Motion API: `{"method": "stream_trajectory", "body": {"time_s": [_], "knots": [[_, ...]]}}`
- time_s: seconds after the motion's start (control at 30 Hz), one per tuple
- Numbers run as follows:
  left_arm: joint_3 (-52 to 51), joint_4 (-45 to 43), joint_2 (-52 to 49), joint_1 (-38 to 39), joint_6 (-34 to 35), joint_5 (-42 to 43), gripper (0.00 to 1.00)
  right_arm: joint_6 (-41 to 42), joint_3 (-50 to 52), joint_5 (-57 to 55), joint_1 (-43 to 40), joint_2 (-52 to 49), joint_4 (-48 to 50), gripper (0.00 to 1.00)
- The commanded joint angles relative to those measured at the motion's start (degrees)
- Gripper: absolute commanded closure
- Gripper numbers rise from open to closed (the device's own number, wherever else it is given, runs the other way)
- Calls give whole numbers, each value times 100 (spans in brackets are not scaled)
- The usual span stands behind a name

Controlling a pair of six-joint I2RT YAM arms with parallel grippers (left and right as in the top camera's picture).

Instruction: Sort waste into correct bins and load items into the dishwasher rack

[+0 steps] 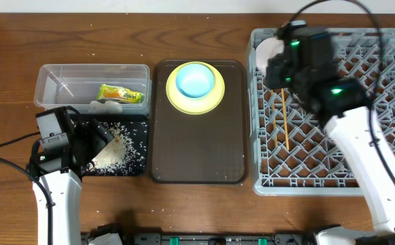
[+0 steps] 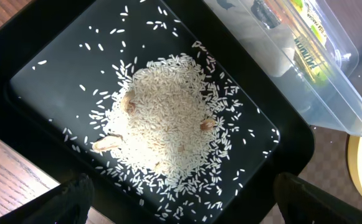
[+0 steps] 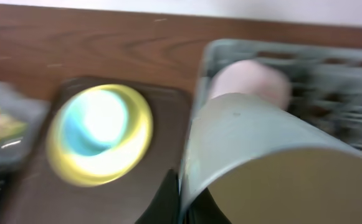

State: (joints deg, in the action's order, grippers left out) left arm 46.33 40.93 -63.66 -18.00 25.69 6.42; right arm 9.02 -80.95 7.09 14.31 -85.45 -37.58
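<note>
Fingers (image 3: 162, 204) of my right gripper (image 3: 182, 198) pinched the white cup (image 3: 255, 137) by its rim over the rack (image 1: 259, 136), at its eleven-o'clock corner, beside the pinkish bowl (image 3: 249, 81).

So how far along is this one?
Done: wrapper in the clear tub, rice in the black tray, chopsticks and pinkish bowl in the rack. In hand: the right gripper pinches the white cup over the rack. Still to load: blue bowl on yellow plate, on the brown tray.

Brown wood-grain tbl (image 1: 197, 204), bright light
</note>
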Motion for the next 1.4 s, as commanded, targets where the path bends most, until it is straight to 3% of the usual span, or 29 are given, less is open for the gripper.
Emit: {"method": "stream_trajectory", "body": {"time_s": [0.0,0.17,0.5,0.83,1.37], "knots": [[79,17,-7,-26,31,-92,5,-398,-24,2822,-608,-98,-44,99],[79,17,-7,-26,31,-92,5,-852,24,4540,-1211,-540,-129,99],[79,17,-7,-26,31,-92,5,-1384,28,5493,-1360,-1805,-74,99],[79,17,-7,-26,31,-92,5,-1488,28,5501,-1364,-2400,-179,99],[79,17,-7,-26,31,-92,5,-1805,28,4275,-1550,-2400,-1001,99]]}}
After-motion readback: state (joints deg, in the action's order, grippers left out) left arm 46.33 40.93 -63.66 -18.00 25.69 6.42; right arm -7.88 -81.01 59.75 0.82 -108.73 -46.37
